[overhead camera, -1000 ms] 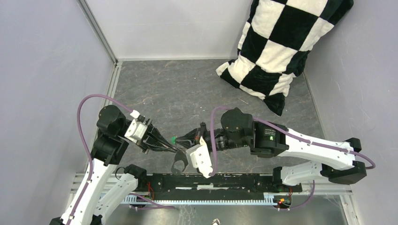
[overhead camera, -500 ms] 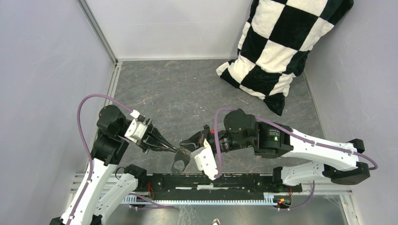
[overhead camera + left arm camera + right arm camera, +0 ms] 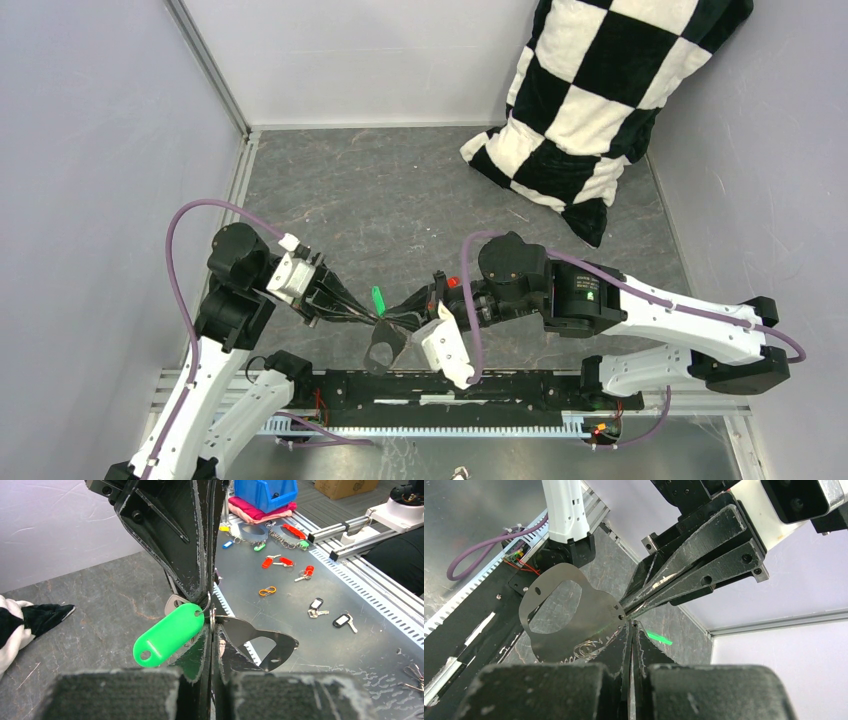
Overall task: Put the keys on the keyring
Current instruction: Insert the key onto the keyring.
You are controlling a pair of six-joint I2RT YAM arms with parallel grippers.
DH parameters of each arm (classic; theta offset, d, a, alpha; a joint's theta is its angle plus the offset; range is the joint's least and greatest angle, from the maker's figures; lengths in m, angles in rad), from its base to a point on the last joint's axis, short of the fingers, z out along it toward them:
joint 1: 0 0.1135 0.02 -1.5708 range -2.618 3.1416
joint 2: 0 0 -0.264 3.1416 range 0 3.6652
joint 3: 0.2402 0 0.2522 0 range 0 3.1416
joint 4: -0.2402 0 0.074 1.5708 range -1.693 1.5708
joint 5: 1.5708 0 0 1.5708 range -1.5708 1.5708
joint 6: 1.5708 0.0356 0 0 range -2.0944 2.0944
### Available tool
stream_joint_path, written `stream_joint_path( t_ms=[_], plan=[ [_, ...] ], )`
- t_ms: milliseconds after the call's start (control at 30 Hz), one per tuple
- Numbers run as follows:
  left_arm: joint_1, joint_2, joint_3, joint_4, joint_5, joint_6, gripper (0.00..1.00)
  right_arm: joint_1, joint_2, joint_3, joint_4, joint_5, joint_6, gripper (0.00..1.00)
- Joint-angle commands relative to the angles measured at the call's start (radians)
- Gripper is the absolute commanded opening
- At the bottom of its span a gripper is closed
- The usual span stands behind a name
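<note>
My two grippers meet tip to tip high over the table's near edge. My left gripper [image 3: 378, 320] [image 3: 212, 630] is shut on the keyring, a flat grey metal loop [image 3: 260, 642] [image 3: 383, 350] [image 3: 569, 615] that hangs toward the front rail. My right gripper [image 3: 400, 312] [image 3: 631, 627] is shut at the loop's small ring, on the green key. Its green plastic tag [image 3: 169, 635] [image 3: 377, 300] sticks out to one side, with a metal key blade [image 3: 175, 602] behind it. A small red spot [image 3: 452, 282] shows by the right wrist. I cannot tell if it is the red key.
A black-and-white checked pillow [image 3: 600, 100] leans in the far right corner. A black rail [image 3: 480, 385] runs along the near edge under the grippers. Beyond it, a metal bench holds spare keys and tags [image 3: 280, 562] and a blue bin [image 3: 265, 492].
The right arm has shifted slightly right and toward the rail. The green tag, hidden half a second ago, now stands up between the two grippers. The left arm has barely moved.
</note>
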State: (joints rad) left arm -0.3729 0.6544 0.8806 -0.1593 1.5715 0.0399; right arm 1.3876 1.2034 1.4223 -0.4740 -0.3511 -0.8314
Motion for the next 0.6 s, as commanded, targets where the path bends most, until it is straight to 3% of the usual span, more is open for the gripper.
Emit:
stream_joint_path(
  t_ms=[0, 567],
  plan=[
    [-0.002, 0.005, 0.015, 0.02, 0.055, -0.037, 0.02, 0.006, -0.001, 0.018, -0.006, -0.037, -0.012, 0.0],
    [-0.002, -0.003, 0.005, 0.02, 0.059, -0.036, 0.02, 0.007, 0.01, 0.02, 0.079, -0.037, -0.008, 0.01]
  ],
)
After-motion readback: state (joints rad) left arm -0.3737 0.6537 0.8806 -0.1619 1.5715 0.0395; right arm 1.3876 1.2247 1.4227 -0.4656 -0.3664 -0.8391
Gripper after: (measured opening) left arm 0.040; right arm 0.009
